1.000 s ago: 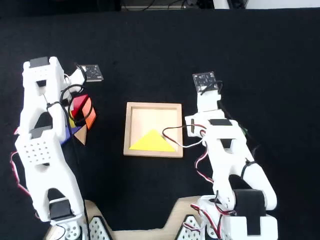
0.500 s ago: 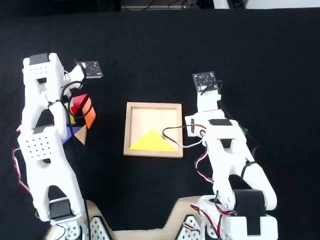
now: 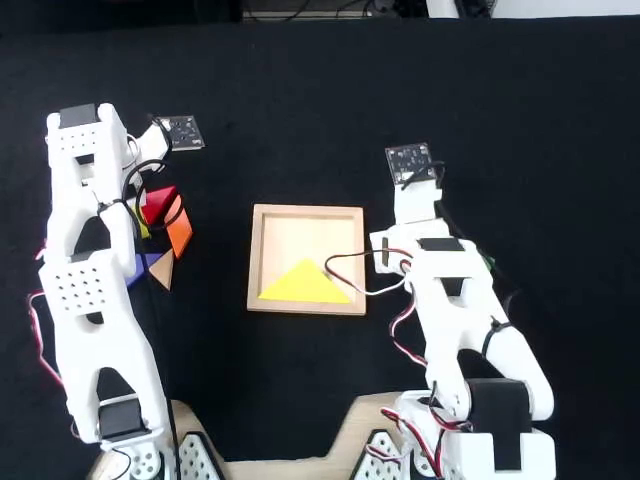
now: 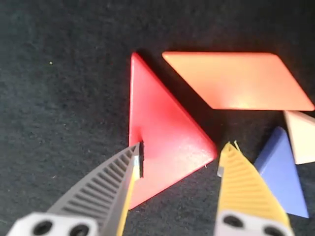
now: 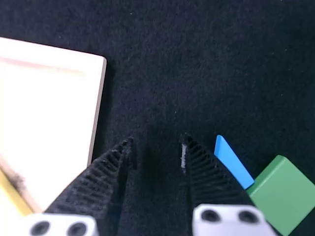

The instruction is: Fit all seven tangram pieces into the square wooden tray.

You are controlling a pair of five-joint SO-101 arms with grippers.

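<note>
The left arm [image 3: 90,290] and right arm [image 3: 455,310] are chunky white plastic. Black motor blocks [image 3: 497,405] sit in the joints. Thin red, black and white wires [image 3: 400,325] loop along them. The left tool [image 4: 179,157] has one grey and one yellow bumpy finger. The right tool [image 5: 156,147] is black.

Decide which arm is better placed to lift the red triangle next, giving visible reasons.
Left. Its open left gripper straddles the red triangle, one finger at each side. The right gripper hangs open above bare cloth beside the wooden tray, on the far side from that piece.
</note>
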